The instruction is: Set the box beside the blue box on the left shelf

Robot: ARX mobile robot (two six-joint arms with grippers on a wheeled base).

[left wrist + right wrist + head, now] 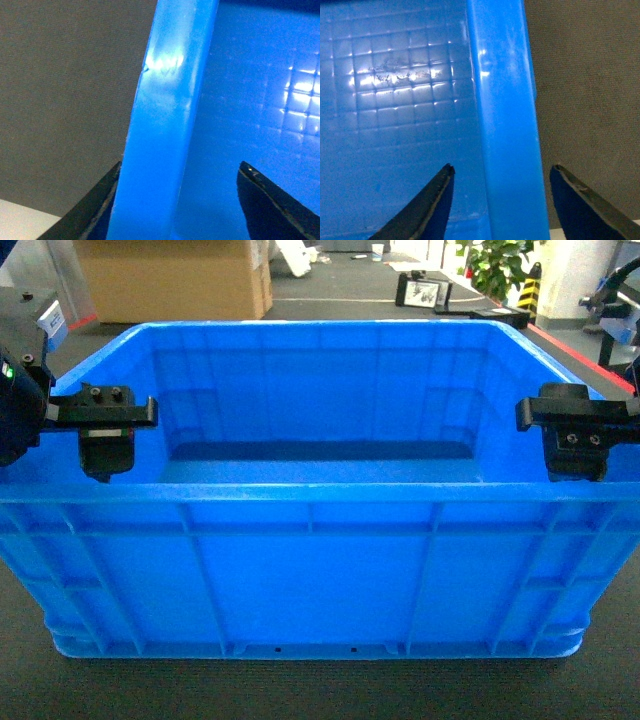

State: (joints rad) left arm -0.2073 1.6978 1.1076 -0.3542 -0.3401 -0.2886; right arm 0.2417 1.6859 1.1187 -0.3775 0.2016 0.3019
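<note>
The box (310, 570), a large bright-blue crate with ribbed sides, fills the middle of the head view and stands on dark grey carpet. My left gripper (100, 440) is open and straddles its left rim (167, 115); one finger (97, 205) lies against the rim's outer side, the other finger (272, 205) hangs inside the crate with a gap. My right gripper (575, 440) is open astride the right rim (505, 125), one finger (427, 210) inside and one finger (587, 210) outside, both apart from the rim. The grid floor (395, 100) of the crate is bare. The left shelf and its blue box are out of view.
Behind the crate stands a big cardboard box (170, 280) at the back left. A small black device (425, 290), a potted plant (500, 265) and a yellow-black striped post (530, 285) are at the back right. A red floor line (590, 360) runs along the right.
</note>
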